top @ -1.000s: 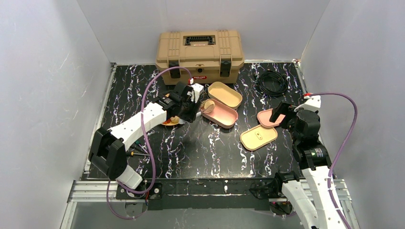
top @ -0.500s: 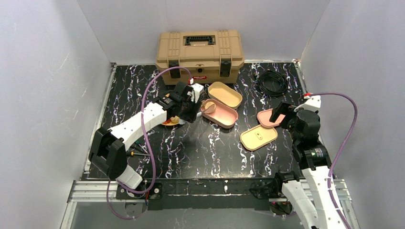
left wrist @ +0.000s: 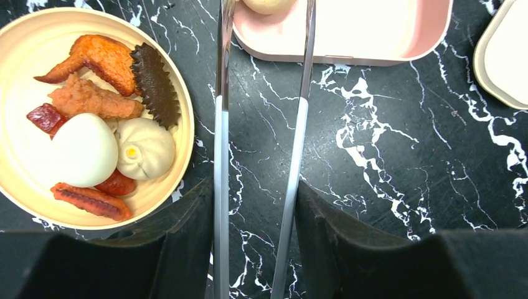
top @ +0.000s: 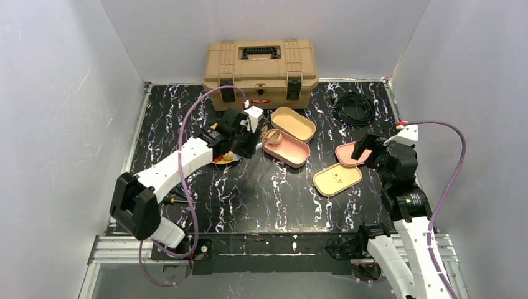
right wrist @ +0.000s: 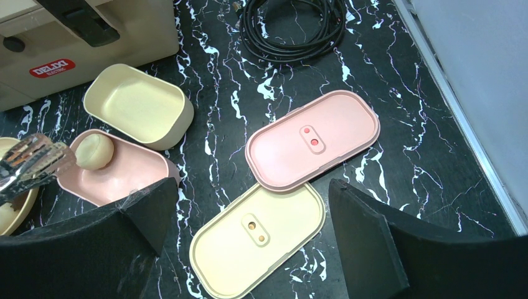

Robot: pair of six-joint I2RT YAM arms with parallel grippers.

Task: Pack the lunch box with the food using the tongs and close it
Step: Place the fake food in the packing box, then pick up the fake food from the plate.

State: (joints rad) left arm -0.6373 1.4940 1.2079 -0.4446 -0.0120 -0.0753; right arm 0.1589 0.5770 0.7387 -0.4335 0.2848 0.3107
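Black stone-look table (top: 261,193) with white veins, plain grey walls around it, and a tan toolbox (top: 260,70) at twelve o'clock. My left gripper (left wrist: 255,193) is pinched on the tongs (left wrist: 221,124), one finger pressing each steel arm. They reach to two o'clock over the pink box (left wrist: 373,31), where one bun (right wrist: 93,151) already lies. The rest of the food sits on the plate (left wrist: 185,124) at nine o'clock of the tongs: a white egg (left wrist: 84,149), a second bun (left wrist: 146,148), orange-red chunks (left wrist: 93,99) and a dark ridged piece (left wrist: 155,84). I judge the egg smooth, round and likely to squirt out, so I would take it across its widest middle with a gentle squeeze. The bun looks soft and would dent, so a light hold low on its sides suits it. The rough chunks should grip easily across their narrow width. My right gripper (right wrist: 252,187) hangs with fingers spread wide, holding nothing, above the pink lid (right wrist: 314,140) and the cream lid (right wrist: 258,233); the cream box (right wrist: 137,106) stands at eleven o'clock of them. The tong tips are cut off in my left wrist view, and I cannot tell whether they touch the bun. From above my arm covers most of the plate, and the red bits under the egg are half hidden.
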